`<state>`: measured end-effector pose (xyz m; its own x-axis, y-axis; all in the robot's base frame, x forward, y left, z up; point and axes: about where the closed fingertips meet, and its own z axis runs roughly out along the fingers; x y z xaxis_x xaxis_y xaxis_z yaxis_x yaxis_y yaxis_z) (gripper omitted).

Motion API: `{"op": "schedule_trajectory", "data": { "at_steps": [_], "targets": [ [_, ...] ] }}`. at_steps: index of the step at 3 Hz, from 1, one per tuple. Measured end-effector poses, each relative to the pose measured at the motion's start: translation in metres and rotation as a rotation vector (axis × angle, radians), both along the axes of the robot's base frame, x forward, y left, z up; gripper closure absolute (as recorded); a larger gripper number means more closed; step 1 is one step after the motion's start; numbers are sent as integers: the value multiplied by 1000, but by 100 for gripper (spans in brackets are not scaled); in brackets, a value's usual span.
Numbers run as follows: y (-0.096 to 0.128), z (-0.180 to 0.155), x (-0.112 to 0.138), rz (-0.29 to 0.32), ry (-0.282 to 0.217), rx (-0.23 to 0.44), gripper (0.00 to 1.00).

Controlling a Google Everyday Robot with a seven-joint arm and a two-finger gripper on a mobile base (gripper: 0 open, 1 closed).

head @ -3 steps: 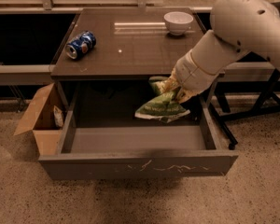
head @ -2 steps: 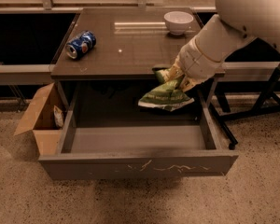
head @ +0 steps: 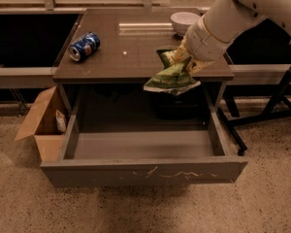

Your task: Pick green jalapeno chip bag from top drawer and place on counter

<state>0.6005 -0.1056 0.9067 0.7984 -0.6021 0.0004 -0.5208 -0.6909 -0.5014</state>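
Note:
My gripper is shut on the green jalapeno chip bag, a crinkled light-green foil bag that hangs from the fingers. The bag is in the air over the counter's front right edge, above the open top drawer. The drawer is pulled fully out and its scratched grey front panel faces me. The counter is the dark glossy tabletop behind the drawer. My white arm comes in from the upper right.
A blue soda can lies on its side at the counter's left. A white bowl stands at the back right, just behind my wrist. A brown cardboard box sits on the floor left of the drawer. Black stand legs are at right.
My gripper has lifted the chip bag up out of the drawer to counter height, moving slightly back and right. The drawer has stayed open.

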Motion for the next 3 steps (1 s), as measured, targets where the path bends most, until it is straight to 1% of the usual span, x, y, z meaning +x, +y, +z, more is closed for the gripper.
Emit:
{"op": "schedule_trajectory", "data": {
  "at_steps": [1, 2, 3],
  "targets": [
    [-12, 6, 23, -31, -55, 58, 100],
    [-24, 8, 57, -48, -85, 130, 100],
    [-33, 7, 91, -58, -84, 177, 100]
  ]
}}
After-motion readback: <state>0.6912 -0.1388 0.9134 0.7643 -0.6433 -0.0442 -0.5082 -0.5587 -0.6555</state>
